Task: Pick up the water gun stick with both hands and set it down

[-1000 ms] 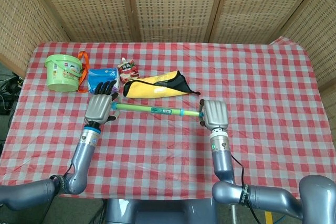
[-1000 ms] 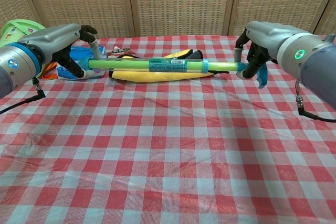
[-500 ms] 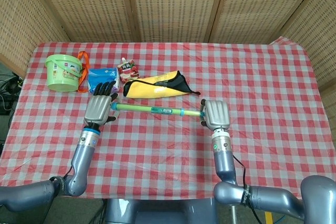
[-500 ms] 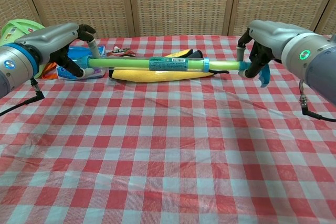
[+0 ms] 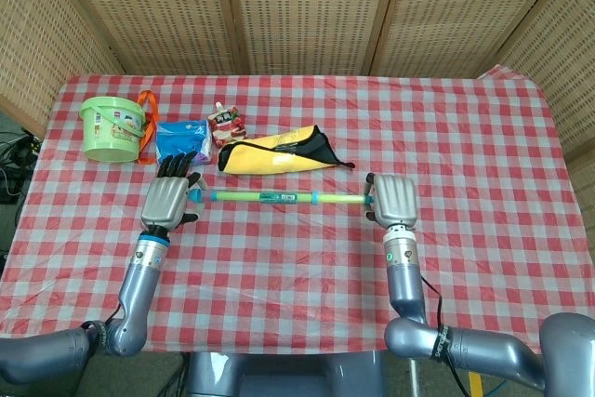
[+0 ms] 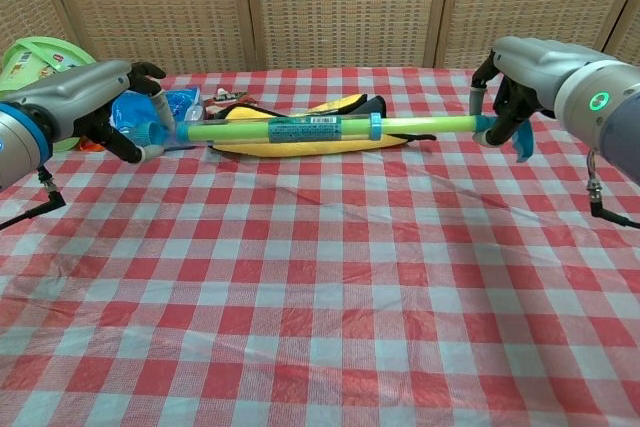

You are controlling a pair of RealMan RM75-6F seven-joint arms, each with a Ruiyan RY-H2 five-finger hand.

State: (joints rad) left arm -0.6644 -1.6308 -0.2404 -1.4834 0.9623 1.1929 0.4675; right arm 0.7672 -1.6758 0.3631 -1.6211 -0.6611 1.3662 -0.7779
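We see the water gun stick (image 6: 320, 129) held level above the desk (image 6: 320, 297), clear of the checked cloth, toward its far edge. The left hand (image 6: 120, 112) has its fingers (image 6: 150, 72) curled around one end; the right hand (image 6: 505, 87) grips the other.

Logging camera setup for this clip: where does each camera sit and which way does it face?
Head view: high above the near table edge, looking down on the red checked tablecloth; both forearms and each robot hand show.
Chest view: lower down but above the table, facing the wicker screens; left robot hand and right robot hand enter from the sides.
Shared: the green-and-blue water gun stick, held at both ends.
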